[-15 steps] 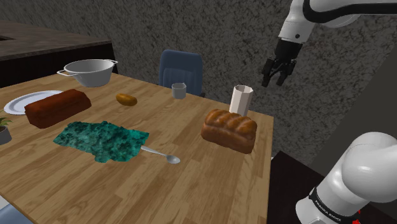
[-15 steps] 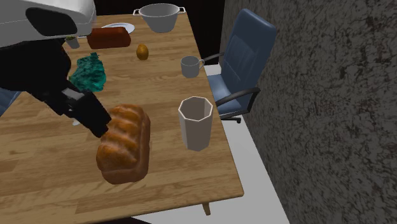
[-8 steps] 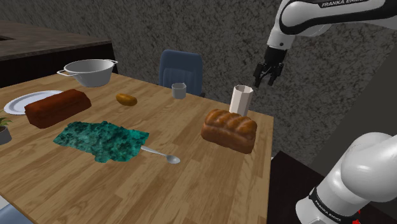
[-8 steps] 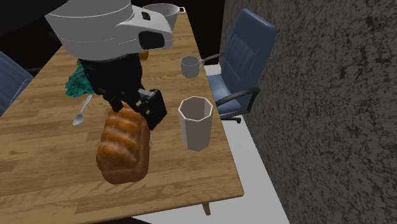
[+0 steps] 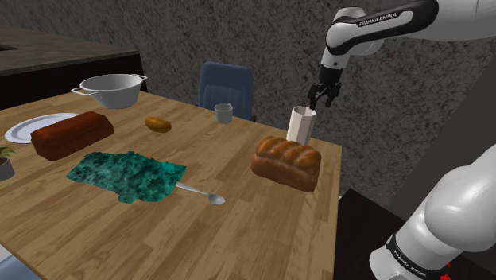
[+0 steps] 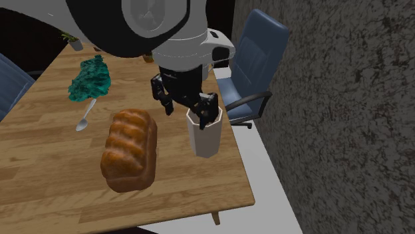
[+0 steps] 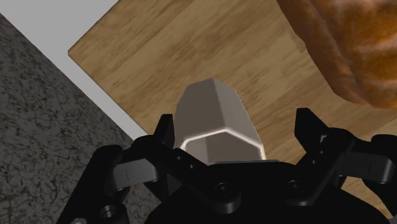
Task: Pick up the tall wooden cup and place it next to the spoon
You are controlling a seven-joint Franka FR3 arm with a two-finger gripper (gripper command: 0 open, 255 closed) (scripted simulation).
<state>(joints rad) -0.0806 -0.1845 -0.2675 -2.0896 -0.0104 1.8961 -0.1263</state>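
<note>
You worked before a rough grey wall (image 5: 262, 40), at a wooden table (image 5: 262, 231). Just behind the bread loaf (image 5: 287, 162), near the table's edge, the tall faceted cup (image 5: 300, 126) stood upright, rendered pale grey. Judged rigid, light, possibly slick: take its flat sides below the rim. Your gripper (image 5: 321, 99) hung over it, fingers apart, no contact evident. The spoon (image 5: 201, 193) lay well apart.

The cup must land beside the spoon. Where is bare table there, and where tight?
Bare wood lies between the spoon and the bread loaf, and from the spoon down the table to the shoulder view's bottom. Crowded: the teal cloth at its handle.
</note>
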